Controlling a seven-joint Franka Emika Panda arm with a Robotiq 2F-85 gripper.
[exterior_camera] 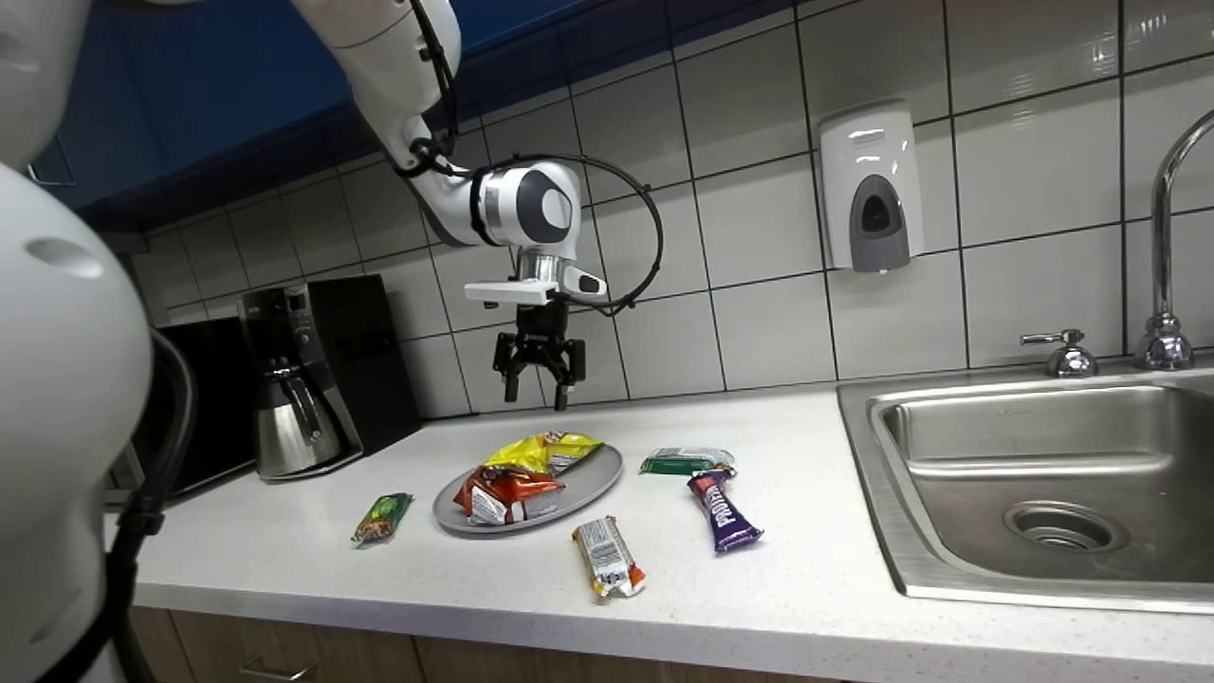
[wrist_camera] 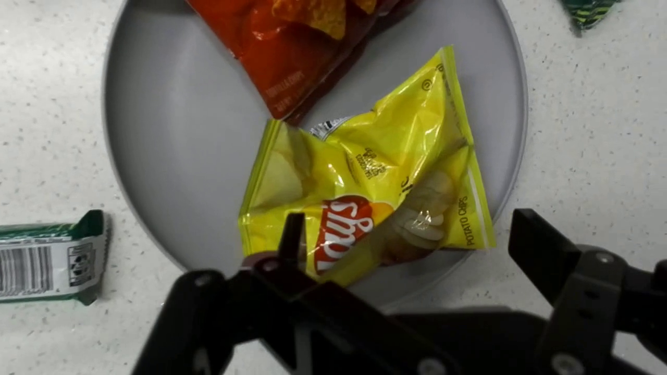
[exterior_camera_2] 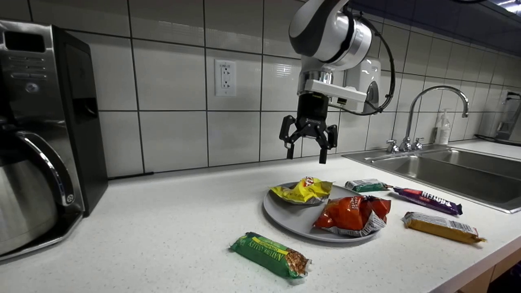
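My gripper (exterior_camera_2: pixel 306 156) hangs open above the far part of a grey plate (exterior_camera_2: pixel 281 215), with nothing between its fingers. Beneath it on the plate lies a yellow potato chip bag (wrist_camera: pixel 365 161), apart from the fingertips; the near finger parts cover its lower edge in the wrist view. A red tortilla chip bag (exterior_camera_2: pixel 346 213) rests beside it on the same plate. Left of the plate in both exterior views is a green granola bar (exterior_camera_2: pixel 270 254). To the right lie a green-and-white bar (exterior_camera: pixel 688 461), a purple protein bar (exterior_camera: pixel 723 512) and a yellow-brown bar (exterior_camera: pixel 607 555).
A metal sink (exterior_camera: pixel 1024 455) with a faucet (exterior_camera: pixel 1162 237) is set into the counter (exterior_camera_2: pixel 163 228) at the right. A coffee maker (exterior_camera: pixel 332 360) with a steel carafe stands at the left. The tiled wall behind carries a soap dispenser (exterior_camera: pixel 871 185) and an outlet (exterior_camera_2: pixel 225 77).
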